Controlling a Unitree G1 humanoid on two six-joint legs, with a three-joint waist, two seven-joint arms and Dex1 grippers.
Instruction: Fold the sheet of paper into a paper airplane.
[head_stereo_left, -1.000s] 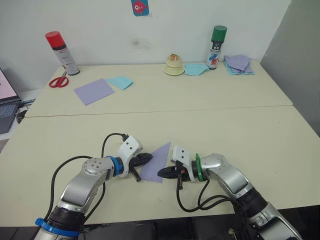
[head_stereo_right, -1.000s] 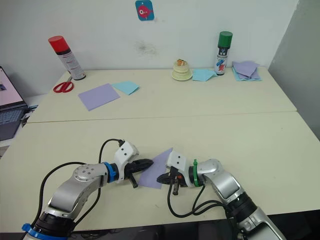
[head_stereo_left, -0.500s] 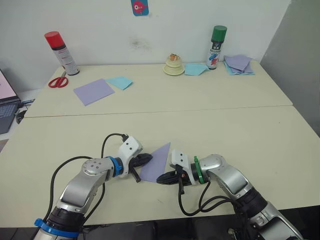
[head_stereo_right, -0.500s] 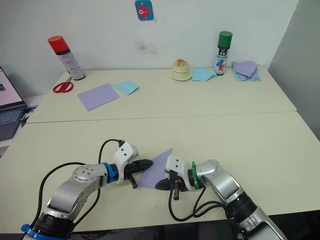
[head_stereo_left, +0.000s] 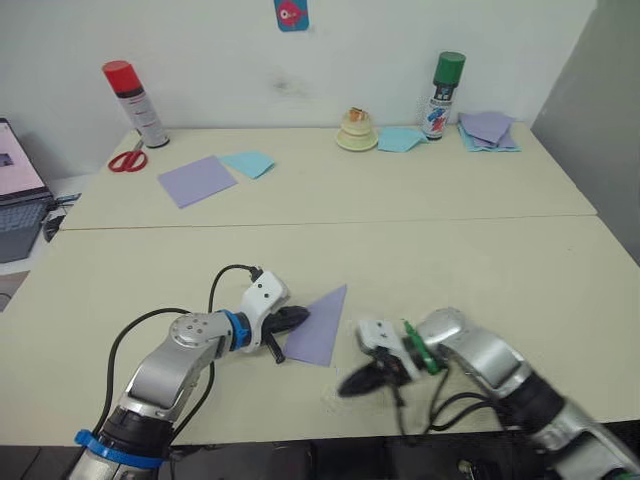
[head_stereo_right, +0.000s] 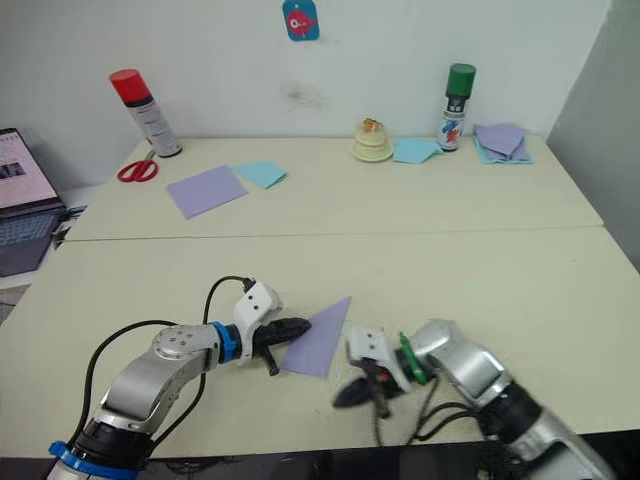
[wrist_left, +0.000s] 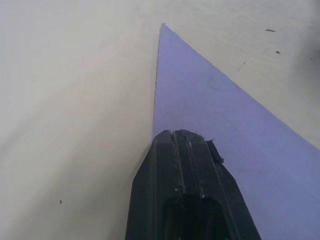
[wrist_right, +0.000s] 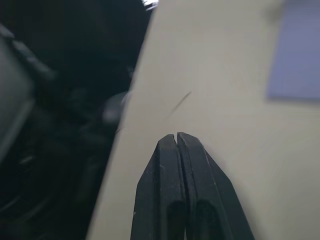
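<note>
The sheet of paper (head_stereo_left: 320, 331) lies flat on the near table as a lavender triangle, its point aimed away from me. My left gripper (head_stereo_left: 301, 317) is shut, and its fingertips (wrist_left: 182, 136) rest on the sheet's left edge. Off the sheet's right corner, my right gripper (head_stereo_left: 350, 385) hangs shut near the table's front edge with nothing in it. In the right wrist view the sheet (wrist_right: 295, 50) sits well beyond the closed fingertips (wrist_right: 176, 136).
On the far table stand a red-capped spray can (head_stereo_left: 135, 103), scissors (head_stereo_left: 125, 160), a smooth lavender square (head_stereo_left: 196, 180), a light-blue sheet (head_stereo_left: 247, 163), a cream ornament (head_stereo_left: 355, 130), a green-capped can (head_stereo_left: 438, 93) and stacked sheets (head_stereo_left: 487, 130). A laptop (head_stereo_left: 20, 190) sits at the far left.
My right gripper has drawn back off the sheet's right corner toward the table's front edge. The left gripper and sheet stay put. The camera has shifted slightly.
</note>
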